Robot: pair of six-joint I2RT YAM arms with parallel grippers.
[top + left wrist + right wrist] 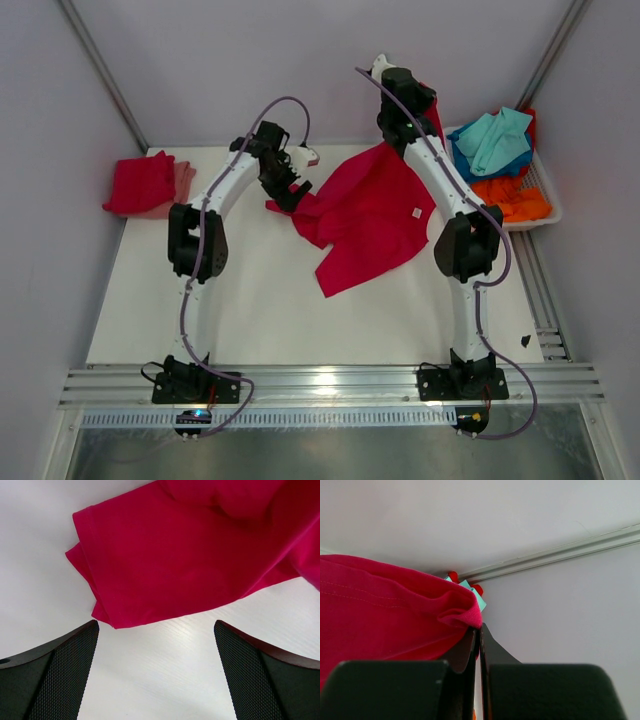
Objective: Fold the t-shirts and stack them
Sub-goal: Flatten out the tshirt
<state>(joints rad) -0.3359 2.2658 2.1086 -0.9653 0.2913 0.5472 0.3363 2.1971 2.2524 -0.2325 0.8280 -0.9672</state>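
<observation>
— Where is the crimson t-shirt (365, 215) to be found?

— It is spread, rumpled, over the middle of the table (250, 300). Its far right part is raised off the surface toward the back wall.

— By what is that part held up?

— It is held by the right gripper (479, 632). In the right wrist view a bunched edge of the cloth (380, 620) is seen pinched between the two fingers, which are pressed together with no gap between them.

— And how is the left gripper (290, 188) set?

— Its fingers are spread as wide as they go, and nothing is held in them. It is poised at the left edge of the same shirt. In the left wrist view a doubled-over edge of the cloth (200, 555) is seen lying on the white table just beyond the two fingertips, touched by neither.

— Are other shirts to be seen?

— A folded crimson t-shirt (138, 182) is laid on a salmon pink t-shirt (184, 178) at the far left of the table. In the white basket (543, 185) at the far right, a teal t-shirt (495, 138) is heaped over a blue t-shirt (468, 160), and an orange t-shirt (515, 200) is piled on the near side.
</observation>
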